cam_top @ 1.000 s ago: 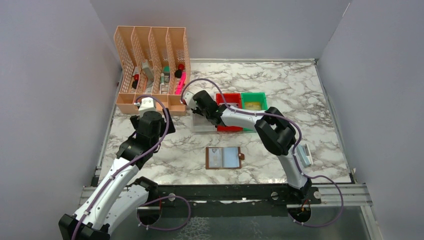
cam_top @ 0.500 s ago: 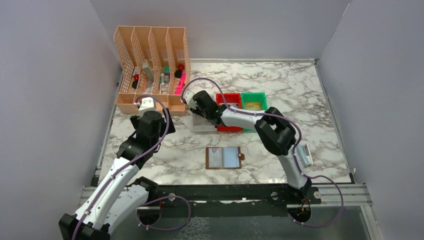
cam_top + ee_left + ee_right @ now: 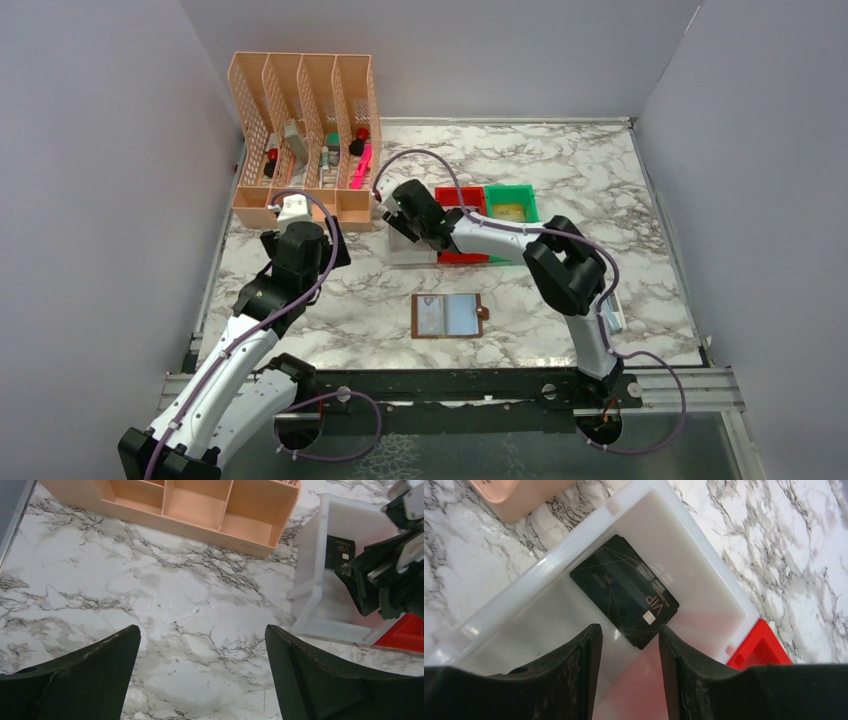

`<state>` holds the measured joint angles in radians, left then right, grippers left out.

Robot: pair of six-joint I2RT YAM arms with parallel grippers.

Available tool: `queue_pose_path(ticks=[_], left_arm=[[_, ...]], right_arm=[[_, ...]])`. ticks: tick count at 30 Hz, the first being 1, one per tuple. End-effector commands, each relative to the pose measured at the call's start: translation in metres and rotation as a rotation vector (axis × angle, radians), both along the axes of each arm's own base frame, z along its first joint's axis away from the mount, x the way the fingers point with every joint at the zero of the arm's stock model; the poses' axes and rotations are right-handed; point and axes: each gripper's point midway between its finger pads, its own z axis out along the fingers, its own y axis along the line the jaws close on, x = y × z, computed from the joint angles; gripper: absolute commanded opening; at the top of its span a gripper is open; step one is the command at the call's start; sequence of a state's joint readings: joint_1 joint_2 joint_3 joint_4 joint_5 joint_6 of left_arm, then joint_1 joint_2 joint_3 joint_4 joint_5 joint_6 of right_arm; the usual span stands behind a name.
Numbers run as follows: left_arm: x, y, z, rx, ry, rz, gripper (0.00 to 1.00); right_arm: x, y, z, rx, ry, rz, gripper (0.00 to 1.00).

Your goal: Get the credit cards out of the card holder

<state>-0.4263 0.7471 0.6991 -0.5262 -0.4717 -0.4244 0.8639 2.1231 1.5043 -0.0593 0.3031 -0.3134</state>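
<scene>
Over the white bin (image 3: 531, 577): the right gripper (image 3: 629, 632) hangs with its fingers apart and nothing between them. A black credit card (image 3: 624, 590) marked VIP lies flat on the bin floor just below.
Left side: the left gripper (image 3: 202, 630) is spread wide and empty, hovering over the bare marble table (image 3: 150, 595) near the peach desk organizer (image 3: 200, 507), well apart from the holder.
Front centre: the card holder (image 3: 447, 316) lies open on the table between the two arm bases, pale pockets up, snap tab to the right. Whether any cards sit in its pockets is too small to tell.
Other bins: the green bin (image 3: 508, 205) holds a yellowish flat thing, perhaps a gold card. The red bin (image 3: 761, 647) stands just beside the white one, its contents hidden.
Step in hand: the drop-off of the black card looks complete, so this is the release.
Next move: lift the right gripper clear of the bin walls, swing it to the holder and pinch the edge of any card left there. A thin card in a snug pocket calls for a shallow approach, and the left gripper may need to pin the holder.
Changed since the earlier frame: the right fingers have parted wider and the right elbow has swung rightward. The left arm and the holder are as they were.
</scene>
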Motion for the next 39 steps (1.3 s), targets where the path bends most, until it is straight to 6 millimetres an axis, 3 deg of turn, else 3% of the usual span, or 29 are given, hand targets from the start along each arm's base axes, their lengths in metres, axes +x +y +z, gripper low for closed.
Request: queue_pose_path(ticks=[1, 6, 12, 20, 26, 39], left_arm=[[0.001, -0.003, 0.0, -0.007, 0.002, -0.017, 0.98], [0.001, -0.003, -0.001, -0.008, 0.005, -0.02, 0.98], [0.002, -0.004, -0.004, -0.006, 0.015, -0.024, 0.98], [0.004, -0.009, -0.01, -0.003, 0.039, -0.043, 0.97], [0.004, -0.009, -0.012, 0.001, 0.046, -0.043, 0.97], [0.005, -0.009, -0.014, 0.003, 0.051, -0.044, 0.96]], right_arm=[[-0.016, 0.002, 0.041, 0.153, 0.042, -0.016, 0.51], [-0.043, 0.0, 0.077, 0.298, 0.081, 0.013, 0.53], [-0.09, -0.027, 0.096, 0.469, 0.176, -0.039, 0.56], [-0.16, -0.059, 0.059, 0.63, 0.492, -0.222, 0.58], [-0.198, -0.06, 0.029, 0.63, 0.608, -0.287, 0.58], [-0.219, -0.058, -0.012, 0.366, 0.456, -0.506, 0.58]])
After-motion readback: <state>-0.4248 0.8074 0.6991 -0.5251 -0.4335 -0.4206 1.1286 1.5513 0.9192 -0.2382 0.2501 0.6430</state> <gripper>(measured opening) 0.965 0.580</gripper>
